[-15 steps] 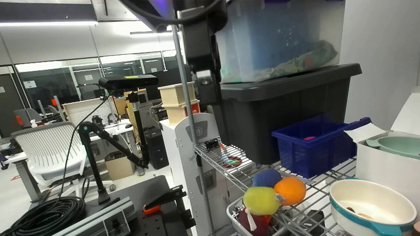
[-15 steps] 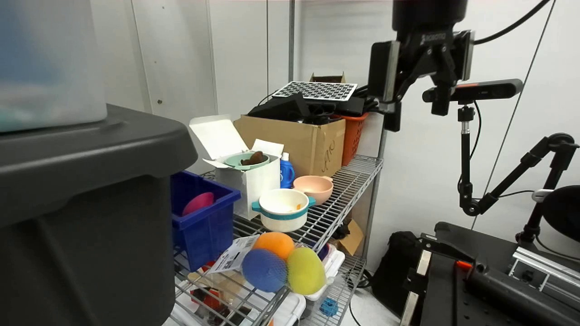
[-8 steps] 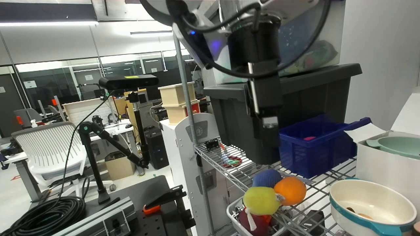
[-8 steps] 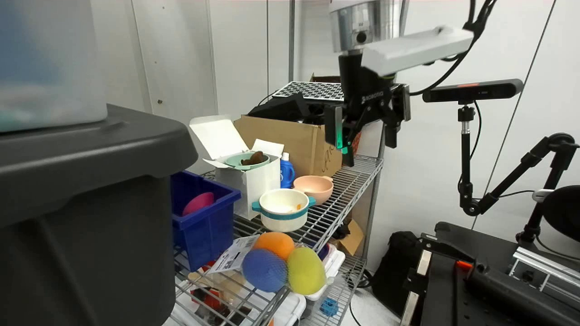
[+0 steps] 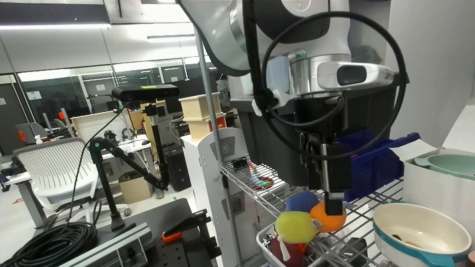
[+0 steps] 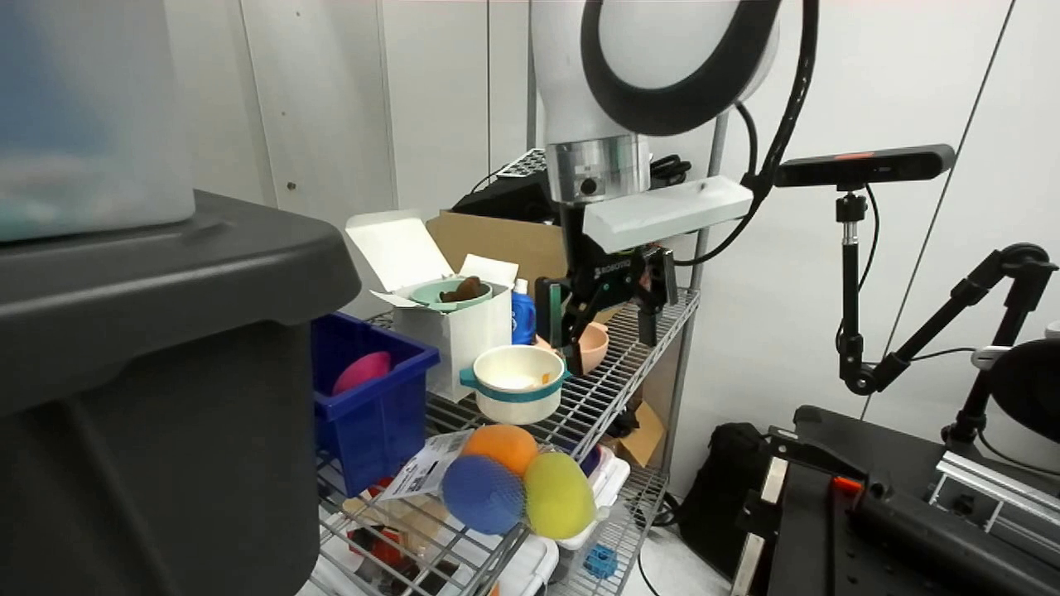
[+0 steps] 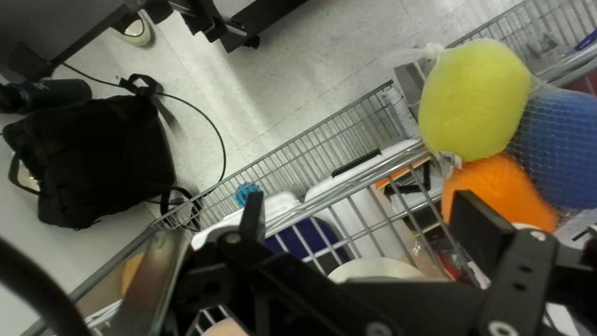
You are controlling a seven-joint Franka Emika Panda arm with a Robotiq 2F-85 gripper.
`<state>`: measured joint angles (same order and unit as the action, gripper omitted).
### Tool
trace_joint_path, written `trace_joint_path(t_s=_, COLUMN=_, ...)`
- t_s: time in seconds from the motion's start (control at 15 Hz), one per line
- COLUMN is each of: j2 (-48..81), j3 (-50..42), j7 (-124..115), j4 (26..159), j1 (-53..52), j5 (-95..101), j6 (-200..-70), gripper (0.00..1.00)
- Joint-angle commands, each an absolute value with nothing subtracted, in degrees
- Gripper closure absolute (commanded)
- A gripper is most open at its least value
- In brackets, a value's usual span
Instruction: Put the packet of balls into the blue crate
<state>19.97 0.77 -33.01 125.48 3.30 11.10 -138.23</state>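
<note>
My gripper [image 6: 610, 346] is spread wide right now, fingers [image 7: 480, 228] well apart and nothing pinched, hanging over the front part of the wire shelf [image 6: 609, 393]. Closest thing under me looks to be the cream pot with the teal rim [image 6: 517, 393], and just off to one side is the actual target, the netted packet of balls [image 6: 515, 473] (blue, orange, yellow-green), lying loose at the shelf's front edge. In the wrist view one finger cuts across the orange ball [image 7: 499, 189], but I can't tell if they touch; my guess is there's air between. Further along sits the blue crate [image 6: 377, 434], with some pink rounded thing [image 6: 362, 371] in it, and right beside that the big black tote [image 6: 157, 414]. Progress-wise, honestly, not a lot: I'd call this the approach. Lining up over the balls, grabbing, lifting, carrying across and letting go in the crate are all left to do. Versus a second ago, I've dropped a bunch and swung in toward the packet; both exterior views had me way higher up, and now they show a lot more of me. Fingers were spread back then too, far as I can see, and the packet and crate haven't budged.
</note>
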Motion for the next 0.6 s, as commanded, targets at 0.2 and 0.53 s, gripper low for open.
trace_joint_path(t_s=0.2, j2=24.9, j3=-0.1, j7=-18.0, j4=119.3, j1=1.5, j5=2.6, j6=-136.3, gripper=0.00)
trace_joint_path(t_s=0.53, j2=26.3, j3=-0.6, j7=-17.3, j4=117.8, j1=-0.3, j5=2.9, j6=-135.7, gripper=0.00)
